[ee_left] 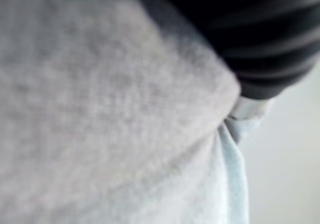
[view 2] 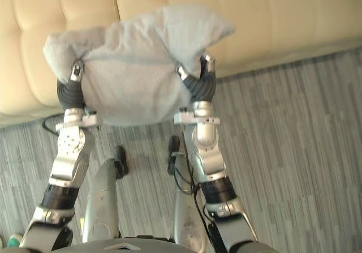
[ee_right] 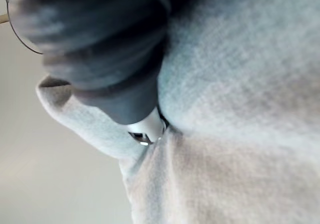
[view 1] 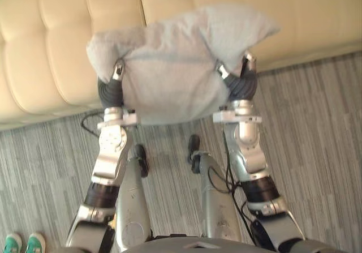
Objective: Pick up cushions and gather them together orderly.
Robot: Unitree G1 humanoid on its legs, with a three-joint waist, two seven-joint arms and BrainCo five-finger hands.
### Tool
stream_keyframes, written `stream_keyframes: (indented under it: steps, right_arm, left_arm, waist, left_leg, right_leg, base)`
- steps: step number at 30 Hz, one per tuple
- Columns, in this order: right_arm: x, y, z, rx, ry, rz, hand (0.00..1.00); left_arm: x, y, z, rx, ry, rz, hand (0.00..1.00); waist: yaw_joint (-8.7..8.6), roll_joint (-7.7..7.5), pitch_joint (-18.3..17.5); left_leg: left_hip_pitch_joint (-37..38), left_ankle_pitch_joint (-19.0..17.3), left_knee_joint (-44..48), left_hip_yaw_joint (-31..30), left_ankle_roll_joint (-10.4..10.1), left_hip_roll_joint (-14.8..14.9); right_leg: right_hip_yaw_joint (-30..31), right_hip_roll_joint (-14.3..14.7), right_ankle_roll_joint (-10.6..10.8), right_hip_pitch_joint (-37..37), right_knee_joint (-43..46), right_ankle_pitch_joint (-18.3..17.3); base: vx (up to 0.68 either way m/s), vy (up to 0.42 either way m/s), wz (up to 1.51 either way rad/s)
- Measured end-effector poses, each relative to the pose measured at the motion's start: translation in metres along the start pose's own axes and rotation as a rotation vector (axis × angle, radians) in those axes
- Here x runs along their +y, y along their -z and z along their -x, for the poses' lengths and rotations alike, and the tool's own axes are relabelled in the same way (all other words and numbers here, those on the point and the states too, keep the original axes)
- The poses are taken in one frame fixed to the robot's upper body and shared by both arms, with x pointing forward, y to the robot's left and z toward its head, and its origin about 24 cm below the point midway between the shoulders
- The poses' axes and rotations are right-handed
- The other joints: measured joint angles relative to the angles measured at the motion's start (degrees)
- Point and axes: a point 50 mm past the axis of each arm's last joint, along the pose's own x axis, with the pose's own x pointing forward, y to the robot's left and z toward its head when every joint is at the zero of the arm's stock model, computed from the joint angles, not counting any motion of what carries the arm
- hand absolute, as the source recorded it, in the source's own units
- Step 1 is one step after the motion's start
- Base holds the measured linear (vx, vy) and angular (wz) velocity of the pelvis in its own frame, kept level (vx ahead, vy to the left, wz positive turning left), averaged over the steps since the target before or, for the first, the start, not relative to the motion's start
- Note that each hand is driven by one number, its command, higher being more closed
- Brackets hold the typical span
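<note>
1. Lower left corner first: a pair of teal shoes (view 1: 22, 244) on the striped floor (view 1: 317, 151). Someone is standing close, so a step or a swing of the arms that way could mean a bump.
2. Up to mid-frame: the left hand (view 1: 111, 89) and the right hand (view 1: 242, 83) are gripping opposite sides of the grey cushion (view 1: 169, 66). It hangs in the air between them at centre frame, clear of the floor.
3. The fingers dig into the cloth in both wrist views, curled round it rather than lying flat.
4. The big risk is that this is a pinch hold on soft cloth. The belly sags below the hands and the upper corners flop. If either hand eases open or the arms move unevenly, the cushion could slip through and drop to the floor.
5. Farthest off, the cream sofa (view 1: 51, 38) runs across the top of the frame. Set the cushion too near the seat's front edge and it may roll off. Let one hand go first and it could land crooked, which is hardly orderly.
</note>
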Motion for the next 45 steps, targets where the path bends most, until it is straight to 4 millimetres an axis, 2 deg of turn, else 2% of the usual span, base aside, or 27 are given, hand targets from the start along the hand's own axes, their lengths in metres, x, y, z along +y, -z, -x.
stream_keyframes:
  steps: [2,3,5,8,13,17,19,23,26,28,30,32,33,34,35,36,37,38,39,40,41,42,43,45]
  right_arm:
    - [-0.005,0.012,0.029,0.1,-0.013,0.004,1.0]
    - [-0.006,0.015,0.036,0.124,-0.015,0.004,1.0]
    - [-0.012,0.025,0.06,0.216,-0.014,0.006,1.0]
    - [-0.016,0.037,0.079,0.304,0.002,-0.01,1.0]
    - [-0.029,0.065,0.095,0.459,0.002,0.022,1.0]
    - [-0.031,0.075,0.112,0.546,0.005,0.017,1.0]
    - [-0.03,0.076,0.115,0.557,0.011,0.009,1.0]
    - [-0.031,0.082,0.119,0.589,0.006,0.023,1.0]
    - [-0.031,0.083,0.121,0.597,-0.004,0.044,1.0]
    - [-0.031,0.083,0.122,0.6,-0.001,0.045,1.0]
    - [-0.031,0.083,0.124,0.605,0.0,0.044,1.0]
    - [-0.031,0.083,0.124,0.606,0.0,0.043,1.0]
    - [-0.03,0.084,0.121,0.599,0.0,0.039,1.0]
    - [-0.031,0.084,0.12,0.599,-0.002,0.042,1.0]
    - [-0.029,0.088,0.119,0.612,-0.014,0.043,1.0]
    - [-0.029,0.088,0.119,0.617,-0.014,0.043,1.0]
    - [-0.03,0.088,0.119,0.616,-0.014,0.045,1.0]
    - [-0.031,0.088,0.119,0.616,-0.015,0.048,1.0]
    - [-0.032,0.087,0.117,0.61,-0.014,0.053,1.0]
    - [-0.035,0.086,0.114,0.601,-0.015,0.063,1.0]
    - [-0.042,0.083,0.111,0.592,-0.012,0.089,1.0]
    - [-0.047,0.081,0.108,0.585,-0.016,0.11,1.0]
    - [-0.049,0.081,0.108,0.584,-0.015,0.117,1.0]
    - [-0.054,0.077,0.107,0.575,-0.019,0.14,1.0]
  left_arm:
    - [0.011,0.014,0.029,0.1,0.009,0.012,1.0]
    - [0.014,0.017,0.036,0.121,0.012,0.008,1.0]
    - [0.023,0.029,0.061,0.213,0.026,-0.01,1.0]
    - [0.03,0.036,0.079,0.283,0.034,-0.022,1.0]
    - [0.031,0.042,0.091,0.332,0.046,-0.013,1.0]
    - [0.036,0.046,0.103,0.388,0.038,-0.03,1.0]
    - [0.038,0.047,0.109,0.407,0.04,-0.035,1.0]
    - [0.039,0.049,0.115,0.43,0.049,-0.036,1.0]
    - [0.04,0.049,0.119,0.444,0.049,-0.037,1.0]
    - [0.04,0.05,0.119,0.445,0.052,-0.035,1.0]
    - [0.04,0.049,0.118,0.442,0.054,-0.043,1.0]
    - [0.04,0.048,0.117,0.437,0.052,-0.046,1.0]
    - [0.04,0.046,0.113,0.418,0.058,-0.051,1.0]
    - [0.04,0.045,0.112,0.412,0.058,-0.053,1.0]
    - [0.041,0.044,0.109,0.402,0.06,-0.061,1.0]
    - [0.041,0.043,0.107,0.397,0.069,-0.066,1.0]
    - [0.041,0.043,0.105,0.391,0.078,-0.072,1.0]
    - [0.039,0.043,0.105,0.393,0.087,-0.073,1.0]
    - [0.037,0.044,0.105,0.394,0.097,-0.069,1.0]
    - [0.034,0.044,0.105,0.392,0.105,-0.062,1.0]
    - [0.027,0.047,0.103,0.396,0.123,-0.046,1.0]
    - [0.021,0.05,0.101,0.395,0.131,-0.026,1.0]
    - [0.019,0.051,0.1,0.395,0.133,-0.019,1.0]
    - [0.012,0.053,0.097,0.391,0.14,0.006,1.0]
  waist:
    - [0.49,-0.45,-4.31]
    - [0.67,-0.49,-5.26]
    - [0.97,-0.51,-9.39]
    - [0.73,-0.85,-13.81]
    - [0.39,-0.48,-15.5]
    - [0.33,-0.54,-16.86]
    - [0.57,-0.64,-18.33]
    - [1.54,-1.08,-18.7]
    - [1.66,-1.67,-18.01]
    - [0.99,-2.38,-17.26]
    - [0.88,-2.86,-16.85]
    - [0.7,-2.73,-16.52]
    - [0.97,-2.78,-15.04]
    - [0.79,-1.94,-13.98]
    - [0.83,-2.36,-14.0]
    - [0.67,-3.25,-13.9]
    - [-0.26,-4.47,-13.52]
    - [-1.32,-4.77,-13.48]
    - [-1.81,-5.09,-13.67]
    - [-1.8,-4.48,-13.45]
    - [-1.75,-2.15,-13.57]
    - [-2.82,0.24,-13.82]
    - [-3.22,0.74,-14.02]
    - [-3.74,1.66,-14.64]
  left_leg:
    - [6.8,0.11,-3.93,0.74,-0.08,-0.41]
    - [8.75,0.09,-4.94,1.04,-0.09,-0.4]
    - [15.22,0.14,-9.16,1.61,-0.09,-0.65]
    - [20.58,1.87,-15.65,1.5,0.1,-2.28]
    - [27.65,3.51,-22.79,-0.47,0.76,-4.33]
    - [32.16,3.55,-25.93,-1.92,0.83,-5.73]
    - [32.19,3.51,-26.1,-1.98,0.89,-6.02]
    - [31.94,2.64,-25.17,-1.88,1.62,-6.45]
    - [30.61,0.5,-21.13,-2.22,2.15,-7.3]
    - [29.63,-1.55,-17.55,-3.79,2.29,-8.15]
    - [27.72,-3.38,-13.87,-5.02,2.81,-8.58]
    - [26.38,-4.33,-11.95,-5.73,3.81,-8.29]
    - [26.85,-4.78,-11.96,-6.5,5.23,-8.25]
    - [27.12,-4.8,-12.16,-6.72,5.21,-7.94]
    - [27.5,-4.79,-13.71,-6.71,5.15,-7.63]
    - [28.1,-4.79,-15.03,-6.84,5.14,-8.25]
    - [28.98,-4.7,-16.55,-7.75,5.0,-9.33]
    - [29.48,-4.59,-17.7,-9.24,4.56,-10.07]
    - [30.22,-4.62,-19.22,-10.64,3.91,-10.35]
    - [31.03,-4.04,-20.38,-11.83,3.1,-10.24]
    - [31.11,-3.87,-20.9,-13.34,2.28,-8.89]
    - [31.04,-3.49,-21.5,-15.4,1.35,-7.4]
    - [31.08,-3.21,-21.92,-16.14,0.94,-7.28]
    - [29.71,-1.27,-19.95,-17.83,-1.17,-6.14]
  right_leg:
    - [-0.27,0.36,0.18,6.53,-3.89,0.23]
    - [-0.23,0.59,0.23,8.44,-4.99,0.27]
    - [-0.65,0.97,0.13,14.86,-9.62,0.94]
    - [-0.72,1.04,0.66,20.34,-16.32,3.04]
    - [0.47,1.63,1.52,31.14,-31.54,10.5]
    - [0.47,1.03,1.69,37.03,-37.02,12.46]
    - [0.57,0.8,1.78,37.16,-37.35,12.68]
    - [1.83,0.42,1.87,35.68,-35.05,12.23]
    - [2.12,-1.11,2.11,31.47,-25.55,7.16]
    - [1.6,-2.3,1.92,30.17,-20.77,4.38]
    - [0.58,-3.17,-0.15,29.01,-17.4,2.33]
    - [0.21,-3.35,-0.77,28.65,-16.62,2.34]
    - [-0.29,-3.78,-3.62,26.4,-11.56,2.77]
    - [0.43,-2.89,-3.77,25.35,-10.89,2.16]
    - [4.04,-0.71,-0.39,24.48,-18.89,2.3]
    - [5.47,-0.49,0.81,24.46,-23.75,3.53]
    - [7.43,-0.64,2.12,24.27,-26.52,5.64]
    - [8.06,-0.67,3.08,24.26,-25.82,7.39]
    - [8.06,-0.5,2.92,23.57,-23.99,8.16]
    - [8.03,0.24,2.53,23.41,-22.51,8.77]
    - [7.16,1.81,1.87,22.67,-20.61,8.51]
    - [4.66,2.58,1.14,22.51,-19.32,7.09]
    - [3.98,2.76,0.84,22.53,-19.08,6.55]
    - [1.57,3.53,-0.11,24.36,-20.54,4.88]
  base:
    - [0.16,0.032,-0.03]
    - [0.22,0.03,-0.08]
    - [0.2,0.041,-0.04]
    - [0.16,0.034,0.0]
    - [0.14,0.072,-0.12]
    - [0.06,0.093,0.03]
    - [-0.01,0.05,0.03]
    - [-0.09,0.036,-0.11]
    - [-0.12,0.061,-0.05]
    - [-0.12,0.1,0.25]
    - [-0.08,0.099,0.27]
    - [-0.01,0.086,0.15]
    - [-0.01,0.092,0.04]
    - [-0.04,0.065,-0.04]
    - [-0.03,-0.014,0.02]
    - [0.04,-0.104,0.22]
    - [0.13,-0.159,0.49]
    - [0.2,-0.171,0.53]
    - [0.26,-0.148,0.37]
    - [0.33,-0.163,0.11]
    - [0.44,-0.164,0.21]
    - [0.4,-0.133,0.28]
    - [0.41,-0.133,0.48]
    - [0.37,-0.141,0.5]
